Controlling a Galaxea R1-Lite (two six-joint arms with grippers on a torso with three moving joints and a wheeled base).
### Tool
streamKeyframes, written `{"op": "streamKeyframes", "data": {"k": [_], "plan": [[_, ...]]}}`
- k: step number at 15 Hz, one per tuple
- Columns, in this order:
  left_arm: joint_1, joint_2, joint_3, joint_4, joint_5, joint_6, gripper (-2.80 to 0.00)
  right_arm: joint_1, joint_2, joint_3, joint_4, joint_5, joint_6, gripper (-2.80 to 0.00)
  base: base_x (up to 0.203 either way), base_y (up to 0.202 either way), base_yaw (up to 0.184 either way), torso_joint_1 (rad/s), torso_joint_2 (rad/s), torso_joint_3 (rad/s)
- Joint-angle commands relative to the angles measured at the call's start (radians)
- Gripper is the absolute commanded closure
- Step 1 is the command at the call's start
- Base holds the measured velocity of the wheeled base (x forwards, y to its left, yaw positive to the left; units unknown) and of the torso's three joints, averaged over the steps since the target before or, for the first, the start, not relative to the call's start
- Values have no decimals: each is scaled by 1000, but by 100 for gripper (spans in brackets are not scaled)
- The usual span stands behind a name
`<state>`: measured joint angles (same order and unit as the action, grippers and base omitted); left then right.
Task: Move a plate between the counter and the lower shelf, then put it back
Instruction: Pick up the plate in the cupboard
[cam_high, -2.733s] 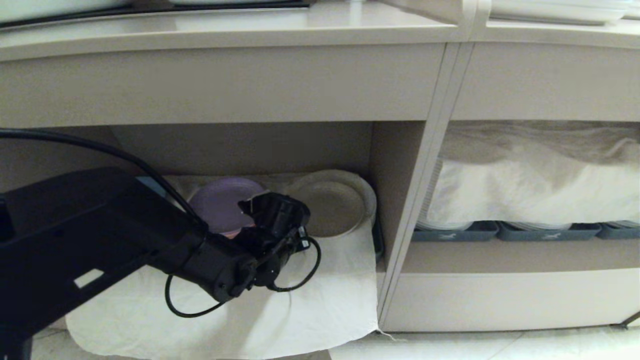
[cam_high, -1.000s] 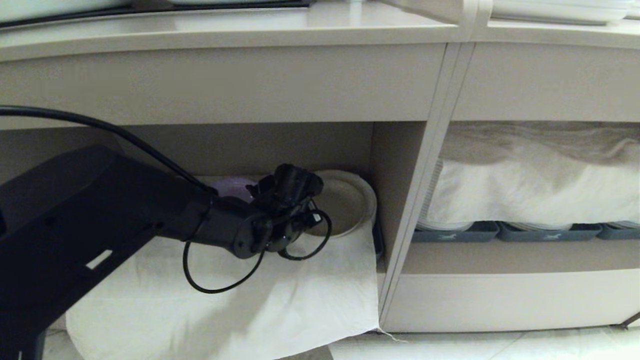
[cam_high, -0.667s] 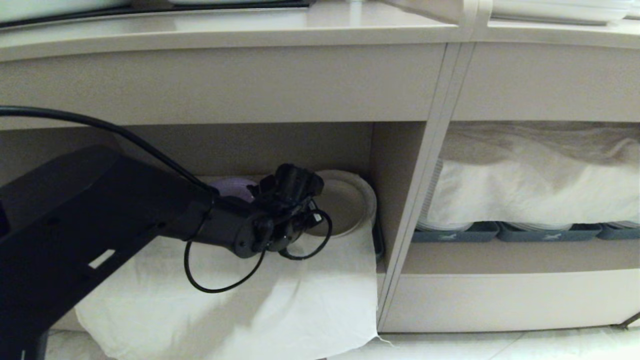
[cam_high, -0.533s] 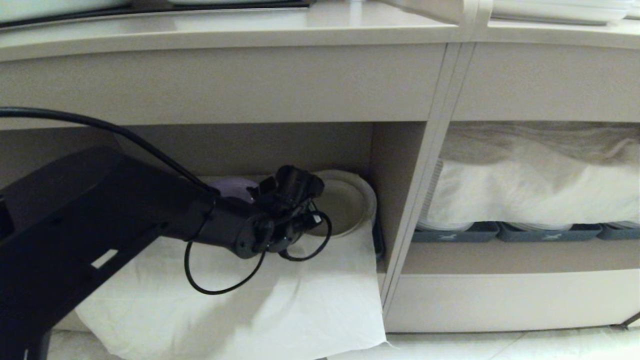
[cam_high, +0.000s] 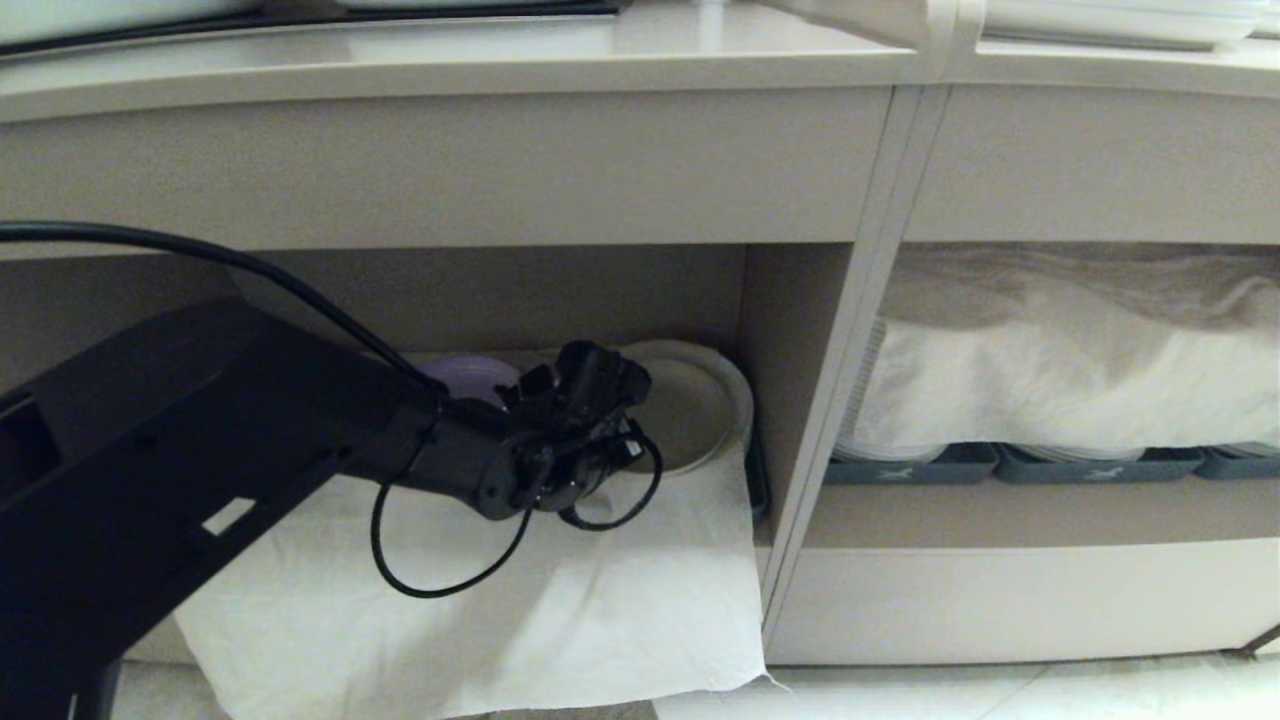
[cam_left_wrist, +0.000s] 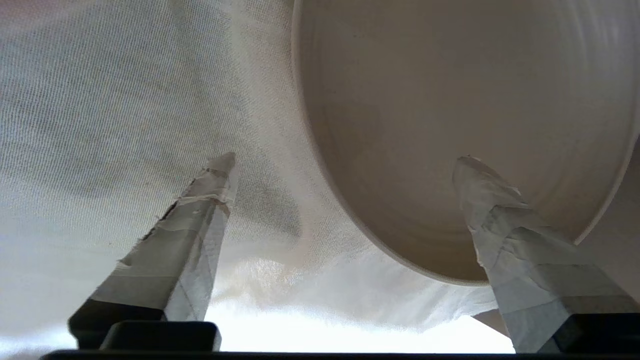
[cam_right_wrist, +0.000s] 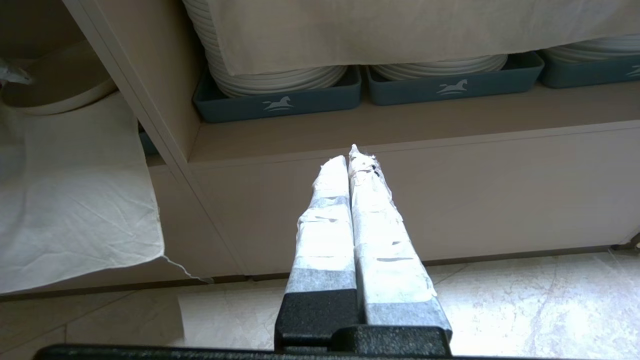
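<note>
- The left gripper (cam_left_wrist: 345, 160) reaches into the lower shelf (cam_high: 560, 290), fingers (cam_left_wrist: 210, 200) released and spread wide, one on either side of the plate's near rim, gripping nothing.
- The plate (cam_high: 690, 405) rests at the shelf's back right corner on the white cloth (cam_high: 560, 600), apparently set down there for the shelf leg of the task.
- It is round, matte cream-beige, with a low rim and faint rings.
- The right gripper (cam_right_wrist: 355, 155) hangs outside, fingers clenched and empty, likely parked.
</note>
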<state>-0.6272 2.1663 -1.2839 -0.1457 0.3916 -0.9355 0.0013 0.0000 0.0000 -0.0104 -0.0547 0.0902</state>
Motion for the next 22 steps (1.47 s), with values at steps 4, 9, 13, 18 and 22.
{"op": "streamKeyframes", "data": {"k": [4, 9, 13, 18, 22], "plan": [[0, 25, -47, 44, 1, -5, -280, 0, 0, 0, 0, -1, 0, 0, 0, 0, 0, 0, 0, 0], [6, 45, -49, 49, 1, -6, -280, 0, 0, 0, 0, -1, 0, 0, 0, 0, 0, 0, 0, 0], [9, 53, -49, 49, 3, -6, -280, 0, 0, 0, 0, -1, 0, 0, 0, 0, 0, 0, 0, 0], [17, 56, -55, 49, 3, -5, -280, 0, 0, 0, 0, -1, 0, 0, 0, 0, 0, 0, 0, 0], [15, 56, -57, 48, 6, -3, 0, 0, 0, 0, 0, -1, 0, 0, 0, 0, 0, 0, 0, 0]]}}
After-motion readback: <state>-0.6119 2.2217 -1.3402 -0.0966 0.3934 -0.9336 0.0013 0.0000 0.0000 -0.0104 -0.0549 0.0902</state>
